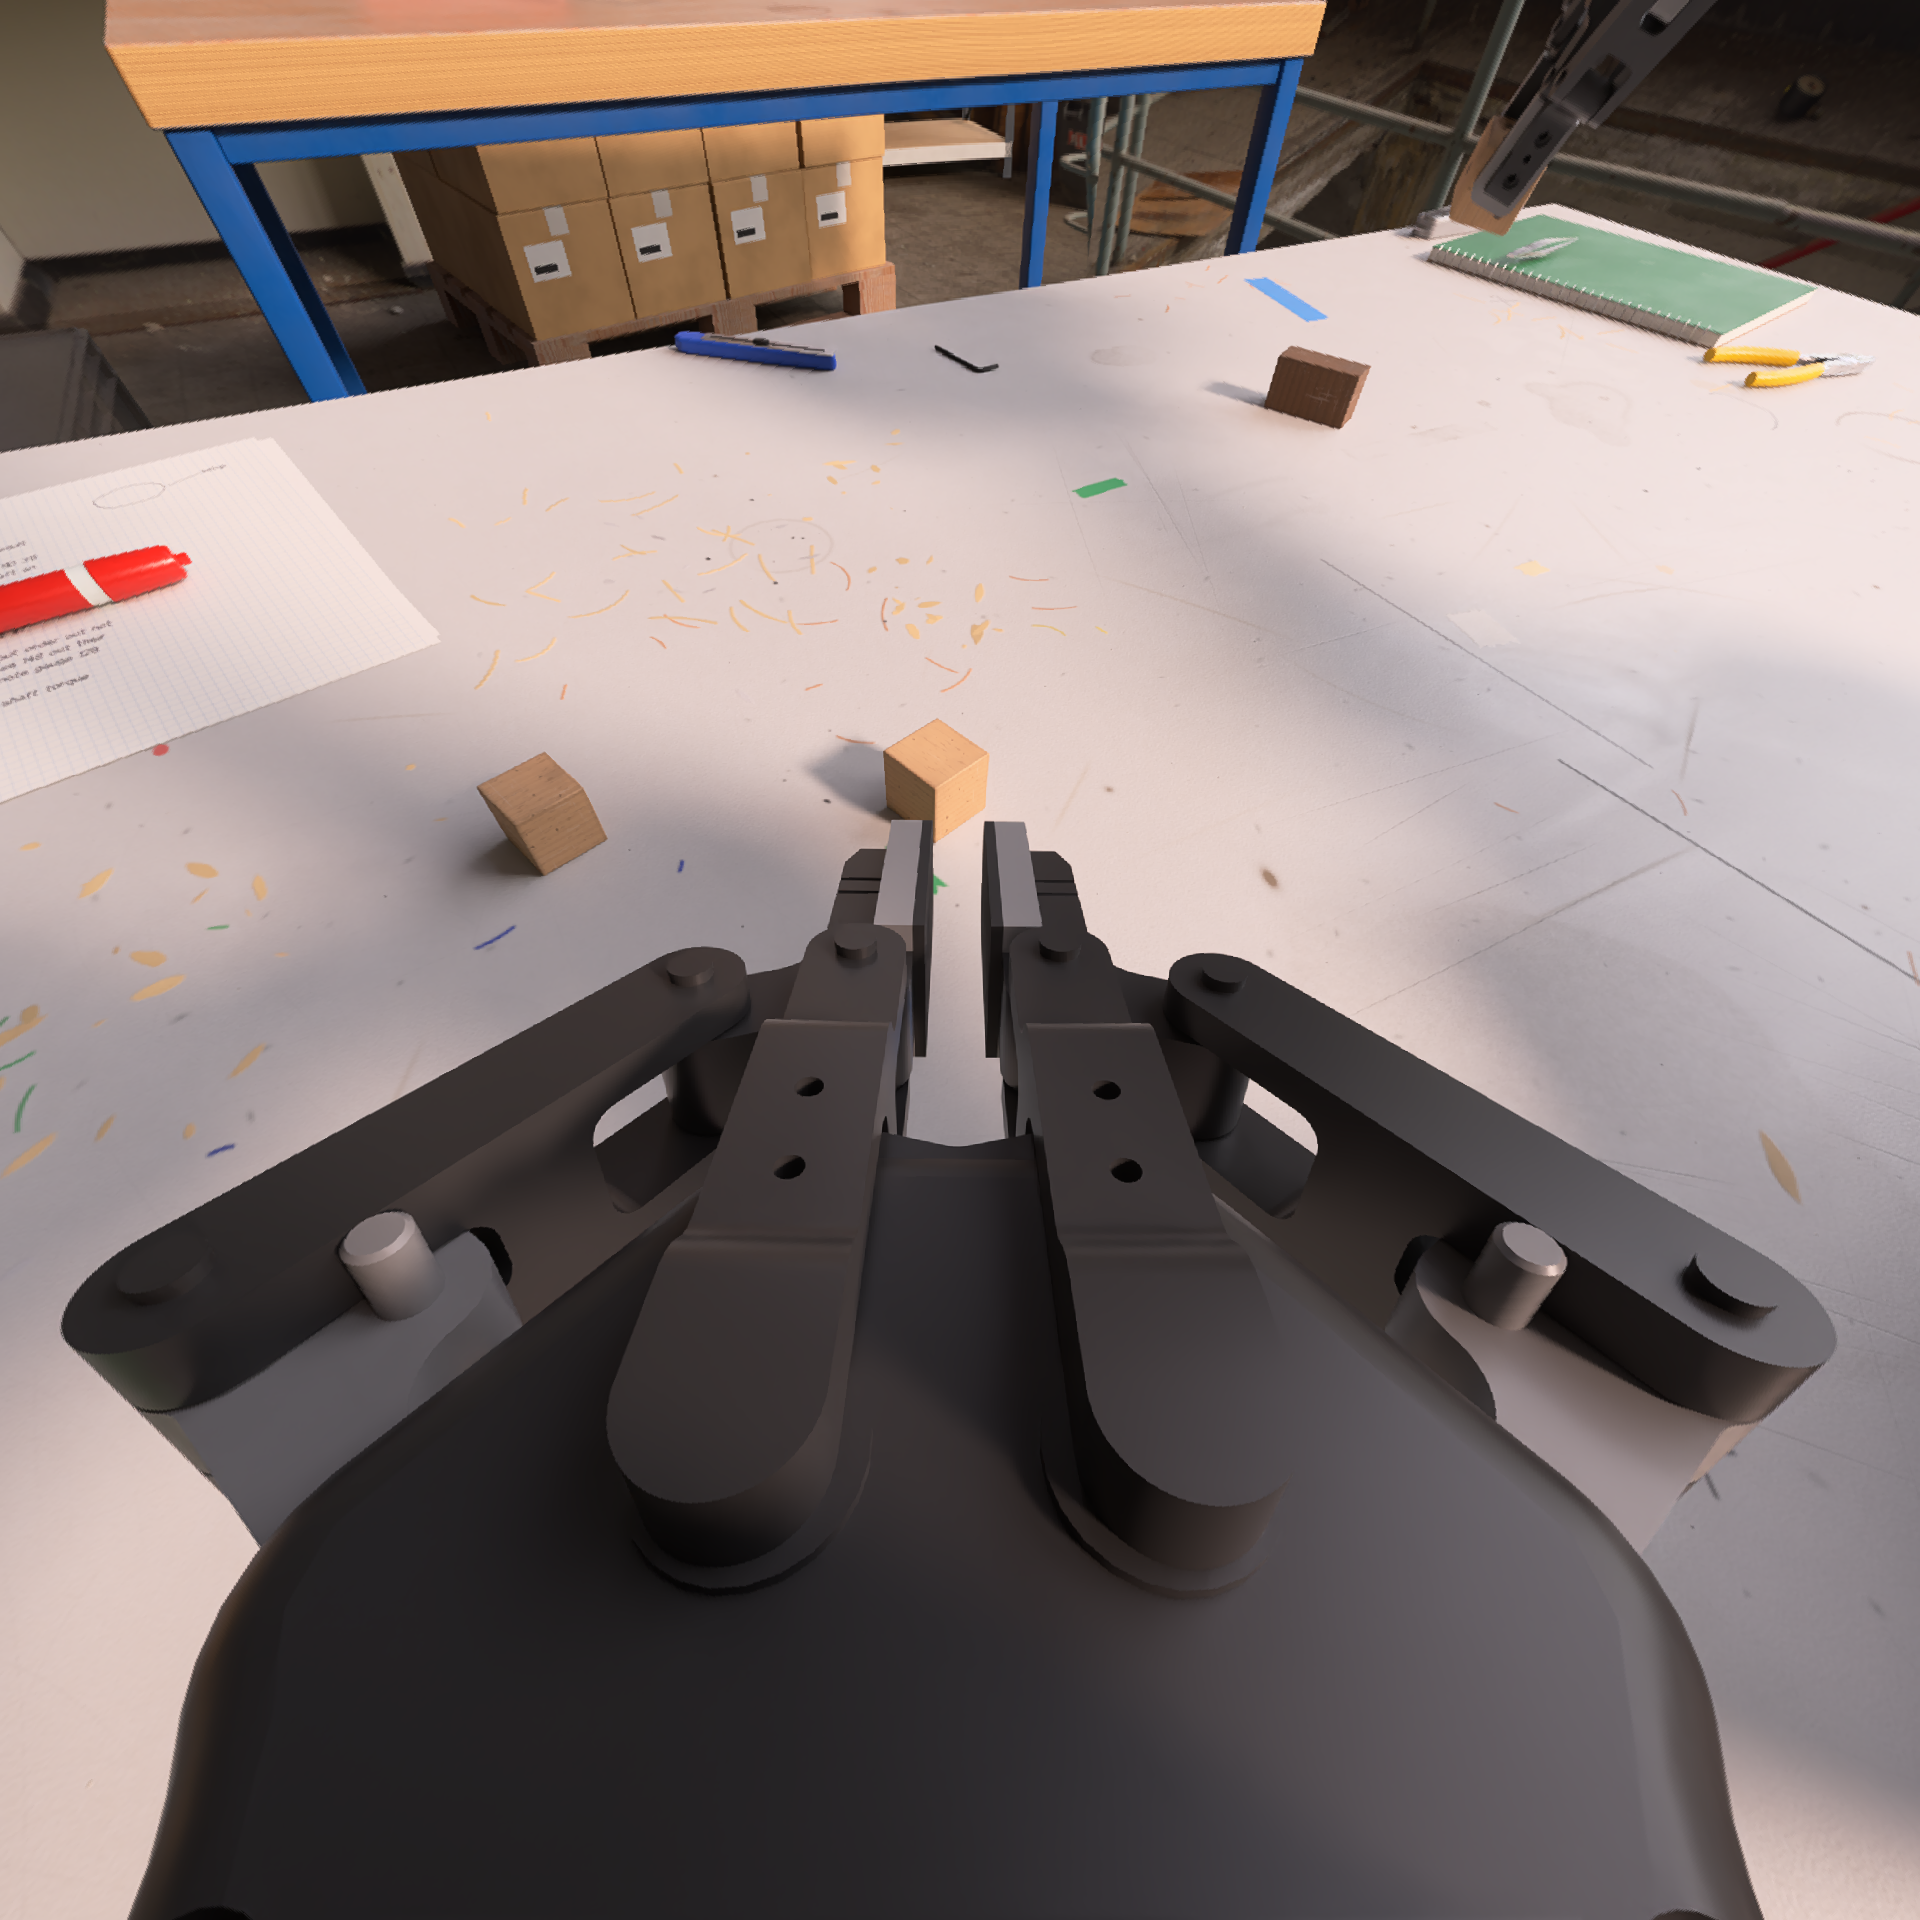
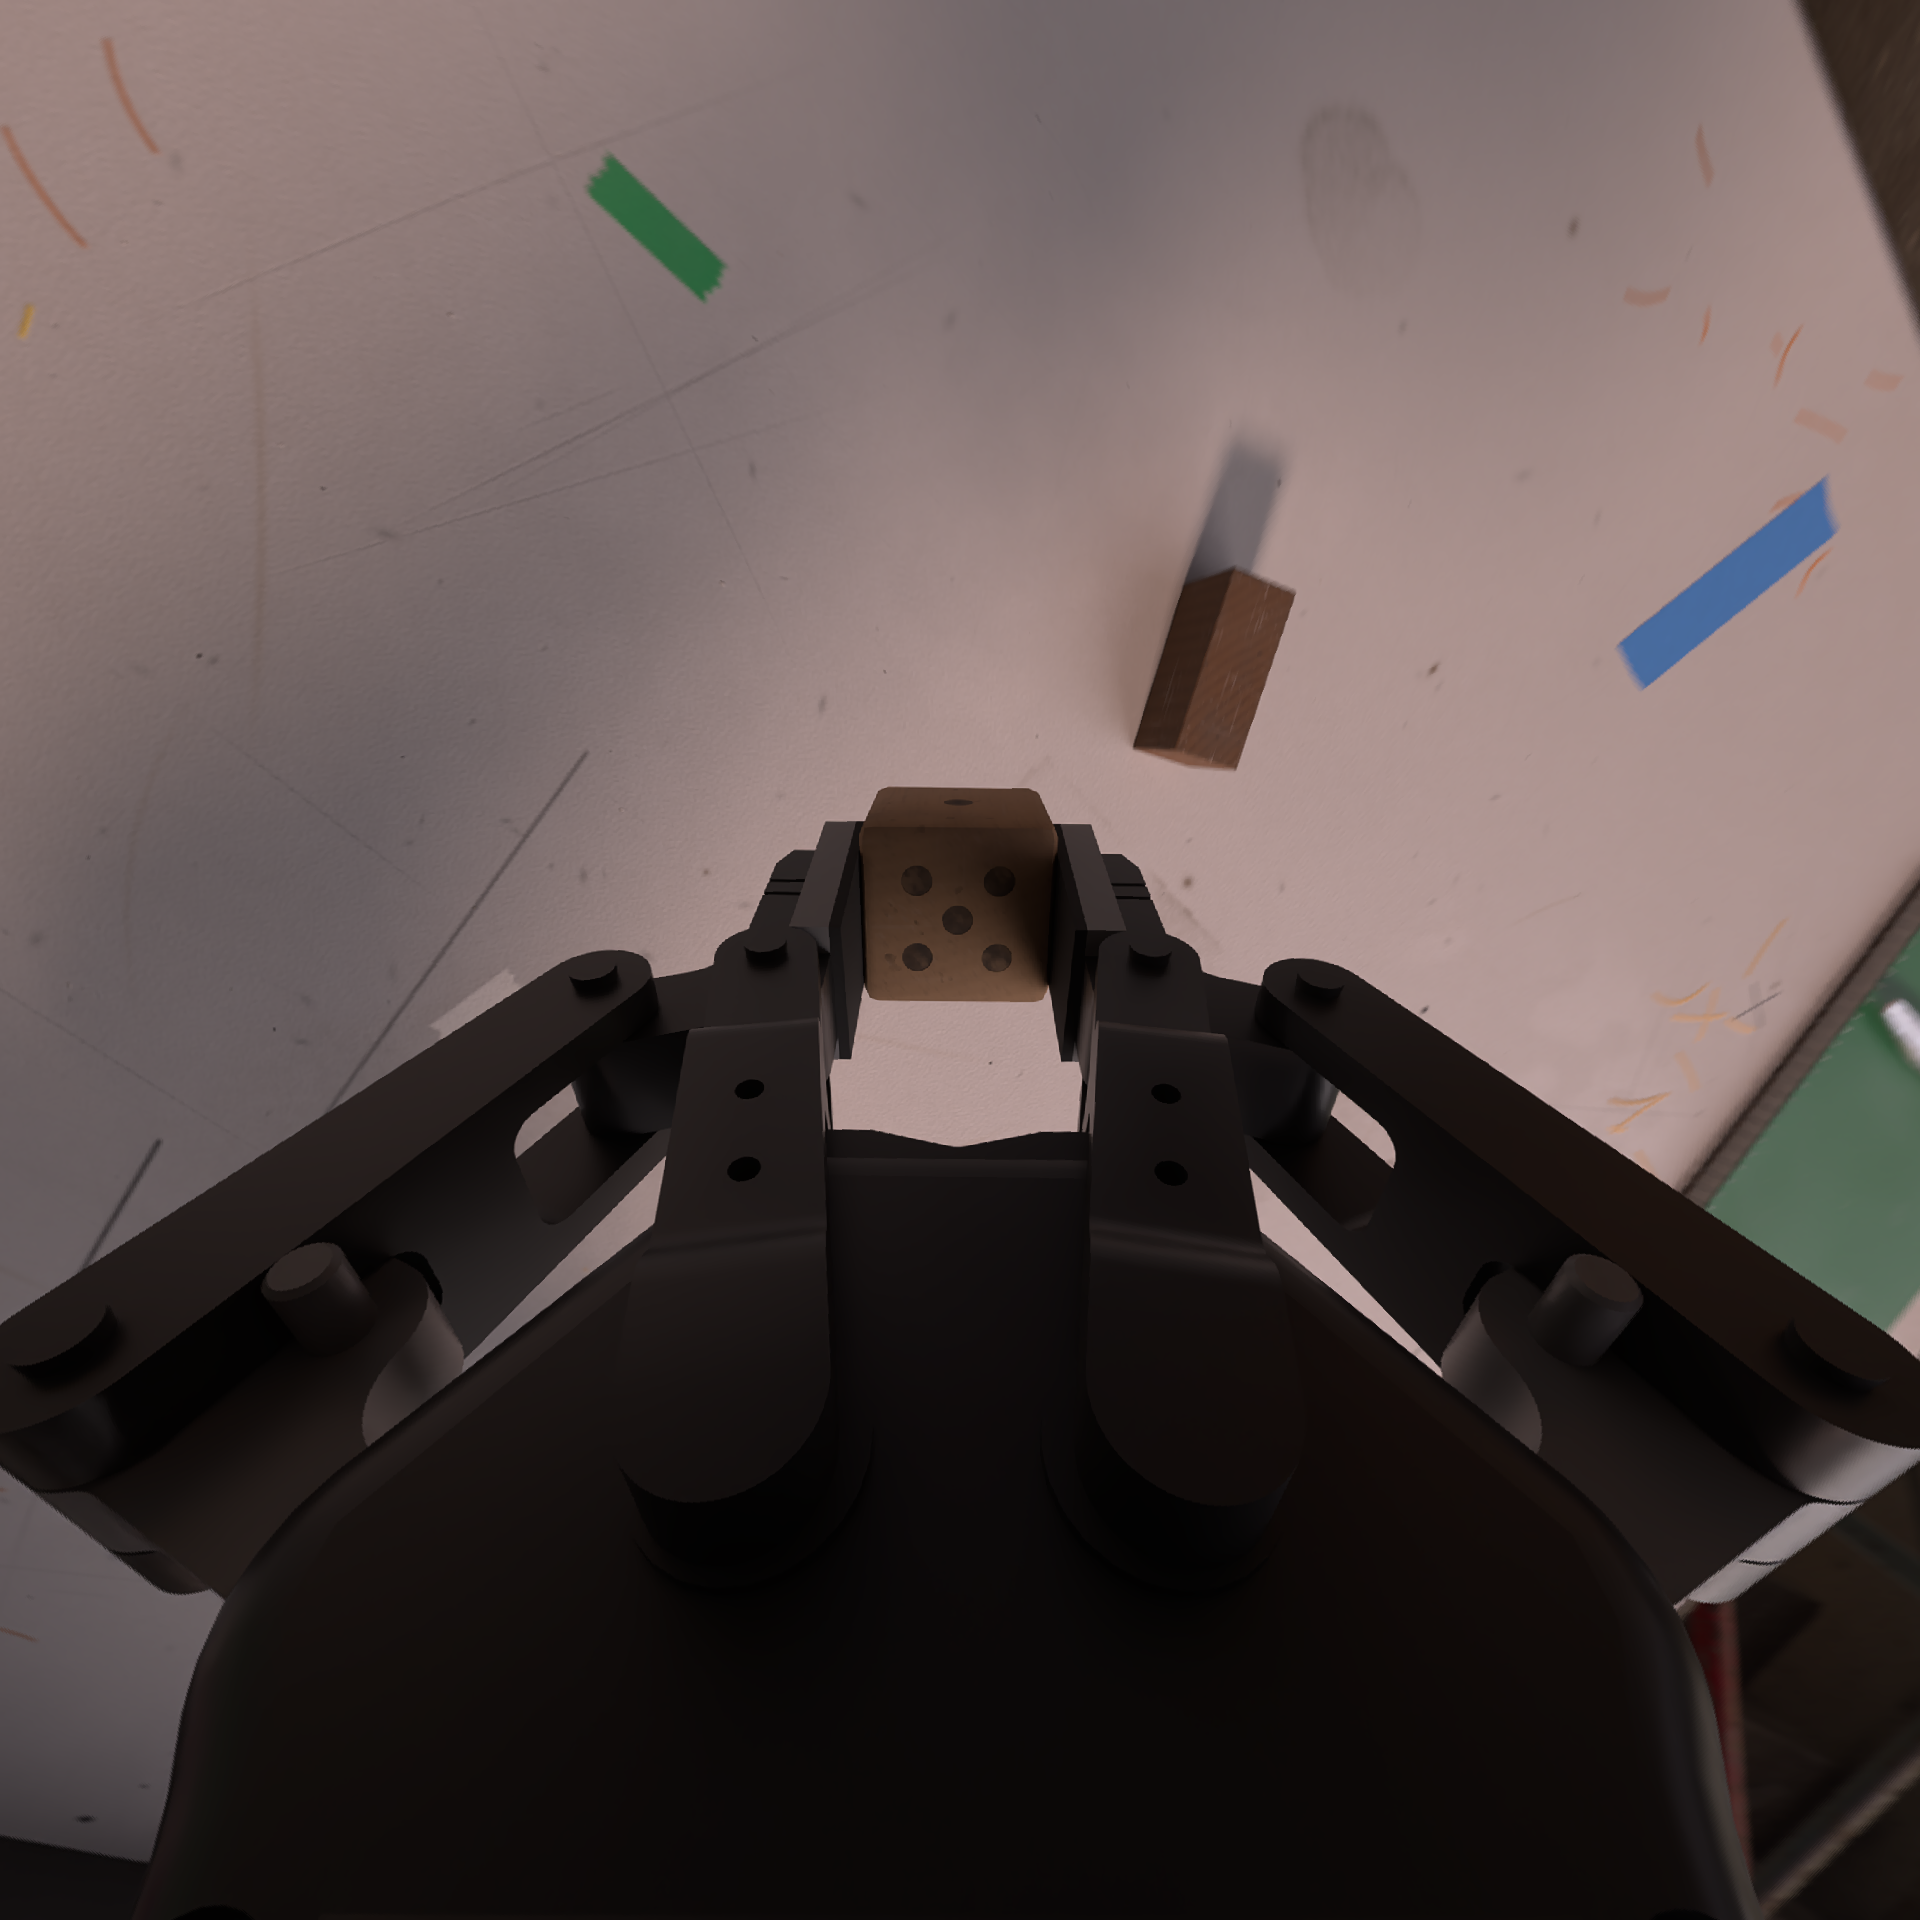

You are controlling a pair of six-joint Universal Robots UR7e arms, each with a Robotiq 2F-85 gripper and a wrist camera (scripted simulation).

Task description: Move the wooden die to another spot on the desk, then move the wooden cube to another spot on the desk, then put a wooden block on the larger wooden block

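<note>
My right gripper point(image 2: 956, 836) is shut on the wooden die point(image 2: 956, 904) and holds it above the white desk point(image 2: 520, 623). A dark brown wooden block point(image 2: 1216, 670) lies on the desk beyond it and also shows in the left wrist view point(image 1: 1317, 387). That view shows the right gripper point(image 1: 1507, 187) far off at the top right. My left gripper point(image 1: 957, 831) is empty, its jaws nearly closed with a narrow gap. Its tips are just short of a light wooden cube point(image 1: 935, 774). A second light wooden block point(image 1: 540, 812) sits tilted to the left.
A green notebook point(image 1: 1621, 275) and yellow pliers point(image 1: 1782, 364) lie at the far right. A blue knife point(image 1: 753, 350) and a black hex key point(image 1: 966, 358) lie at the far edge. A sheet of paper point(image 1: 208, 582) with a red marker point(image 1: 94, 587) lies on the left.
</note>
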